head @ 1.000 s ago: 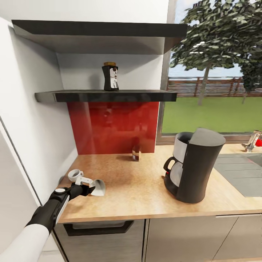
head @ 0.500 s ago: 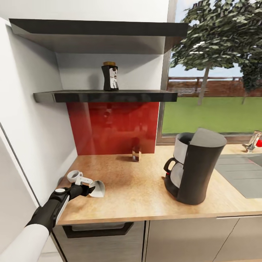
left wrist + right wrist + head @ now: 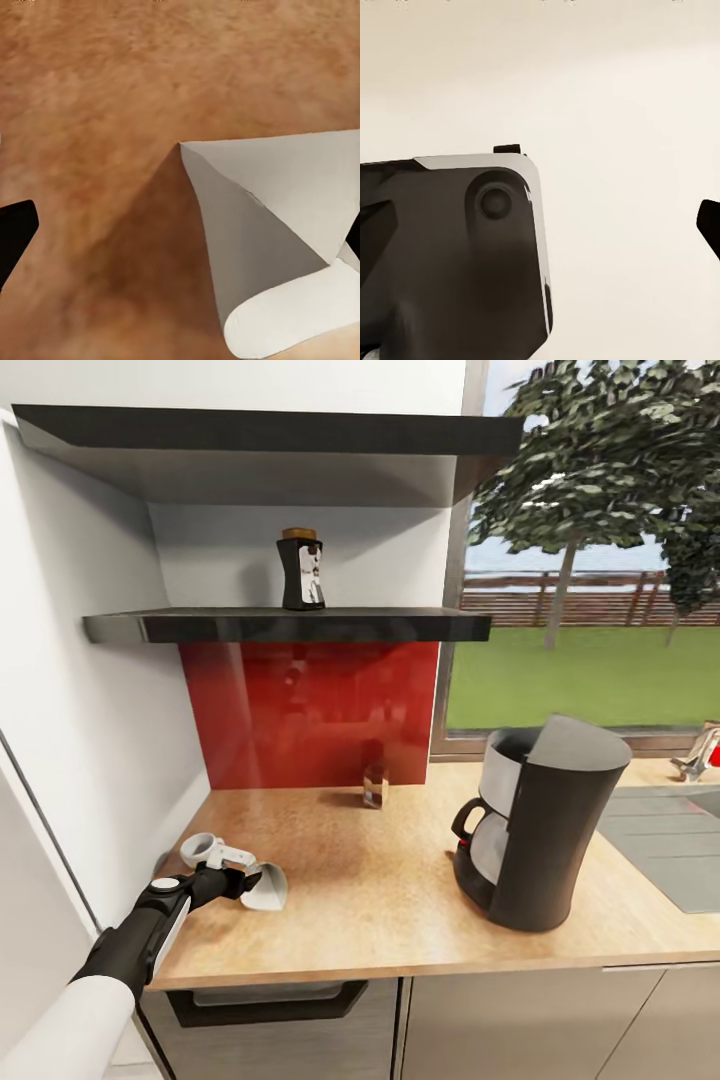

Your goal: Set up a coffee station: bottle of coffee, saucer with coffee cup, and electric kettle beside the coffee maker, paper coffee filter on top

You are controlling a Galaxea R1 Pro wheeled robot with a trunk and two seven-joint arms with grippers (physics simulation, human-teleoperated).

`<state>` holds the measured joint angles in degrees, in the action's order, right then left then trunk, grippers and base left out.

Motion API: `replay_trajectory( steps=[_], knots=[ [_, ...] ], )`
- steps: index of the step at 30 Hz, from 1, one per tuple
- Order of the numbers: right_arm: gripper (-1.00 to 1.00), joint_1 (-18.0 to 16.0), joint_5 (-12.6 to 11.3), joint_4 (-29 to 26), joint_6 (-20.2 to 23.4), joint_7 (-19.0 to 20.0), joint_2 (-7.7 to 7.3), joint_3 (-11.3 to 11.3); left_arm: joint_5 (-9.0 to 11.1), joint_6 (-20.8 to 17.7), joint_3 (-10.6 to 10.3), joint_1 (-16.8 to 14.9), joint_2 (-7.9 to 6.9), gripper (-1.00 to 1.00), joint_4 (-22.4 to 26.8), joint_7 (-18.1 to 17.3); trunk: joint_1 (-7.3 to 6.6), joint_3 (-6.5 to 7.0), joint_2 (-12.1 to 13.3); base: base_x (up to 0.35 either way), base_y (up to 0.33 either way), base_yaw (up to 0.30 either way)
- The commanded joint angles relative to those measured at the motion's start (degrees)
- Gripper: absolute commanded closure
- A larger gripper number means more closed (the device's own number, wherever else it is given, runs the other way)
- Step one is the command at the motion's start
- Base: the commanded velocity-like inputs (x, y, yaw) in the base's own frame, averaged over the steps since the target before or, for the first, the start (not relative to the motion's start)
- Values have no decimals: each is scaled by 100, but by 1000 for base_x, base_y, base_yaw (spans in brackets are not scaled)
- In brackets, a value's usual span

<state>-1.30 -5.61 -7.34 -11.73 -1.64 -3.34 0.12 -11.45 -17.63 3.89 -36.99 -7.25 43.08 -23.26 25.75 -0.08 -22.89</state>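
Observation:
The paper coffee filter (image 3: 268, 887) lies on the kitchen countertop (image 3: 390, 910) near its front left corner. My left gripper (image 3: 238, 878) is low over the wood beside it. In the left wrist view the filter (image 3: 285, 240) sits between the spread fingers, close against one black fingertip (image 3: 352, 240), and the gripper (image 3: 180, 240) is open. Just behind it sits the white coffee cup (image 3: 198, 848). The black coffee maker (image 3: 540, 825) stands at the right. The bottle of coffee (image 3: 301, 570) stands on the kitchen shelf (image 3: 290, 626). My right gripper (image 3: 540, 225) is open.
A white wall runs along the counter's left end, and a red backsplash (image 3: 310, 710) rises behind it. A small glass item (image 3: 375, 787) stands at the backsplash. The steel sink (image 3: 670, 840) and a tap (image 3: 700, 752) are at the far right. A second shelf (image 3: 270, 435) hangs higher up.
The whole head picture has shifted a little, so the camera moved. My left gripper stays beside the filter, and the counter's things keep their places.

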Motion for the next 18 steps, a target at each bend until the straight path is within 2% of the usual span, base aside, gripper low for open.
replay_trajectory(
  steps=[1, 4, 13, 14, 18],
  knots=[
    [-100, -2, -59, 5, -23, 6, 0, 6, -50, -21, 24, -1, 4, -100, 7, -47, 3, -2, -3, 125, 0, 0],
    [-100, -2, -59, 5, -23, 6, 0, 6, -50, -21, 24, -1, 4, -100, 7, -49, 3, -2, -3, 144, 0, 0],
    [-100, -2, -57, 5, -23, 6, 0, 6, -65, -13, 3, -3, 10, -100, -154, -65, 3, -2, -3, 16, 0, 0],
    [-100, -2, -56, 5, -23, 6, 0, 6, -68, -13, -1, -2, 14, 100, -165, -65, 3, -2, -3, 0, 0, 0],
    [-100, -2, -55, 5, -23, 6, 0, 6, -100, -14, 2, -8, 85, 100, -178, -65, 3, -2, -3, 0, 0, 0]
  ],
)
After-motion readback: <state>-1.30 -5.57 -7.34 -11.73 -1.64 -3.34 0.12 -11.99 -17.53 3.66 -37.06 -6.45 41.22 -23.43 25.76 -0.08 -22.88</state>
